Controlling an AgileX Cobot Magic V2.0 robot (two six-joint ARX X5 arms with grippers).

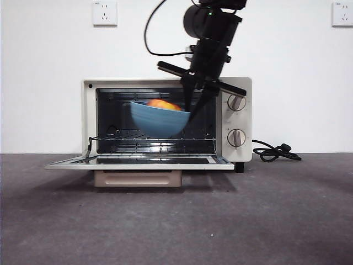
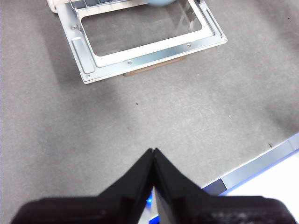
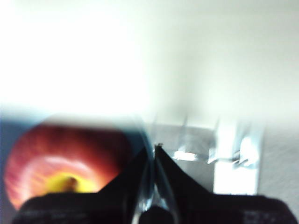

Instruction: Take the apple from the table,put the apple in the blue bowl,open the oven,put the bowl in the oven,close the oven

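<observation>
The cream-white oven (image 1: 237, 91) stands with its glass door (image 1: 138, 161) folded down flat. My right gripper (image 1: 190, 110) reaches down in front of the oven's mouth, shut on the right rim of the blue bowl (image 1: 157, 120), which hangs tilted above the wire rack (image 1: 121, 135). The apple (image 1: 163, 104) lies inside the bowl; in the right wrist view the apple (image 3: 60, 163) fills the space beside my right gripper (image 3: 154, 151), blurred. My left gripper (image 2: 153, 151) is shut and empty, held high above the table (image 2: 187, 112), well in front of the lowered door (image 2: 140, 28).
A black cord (image 1: 274, 152) curls on the table to the right of the oven. The oven's two knobs (image 1: 236, 102) sit on its right panel, close beside the right arm. A pale table edge (image 2: 261, 163) runs near the left gripper.
</observation>
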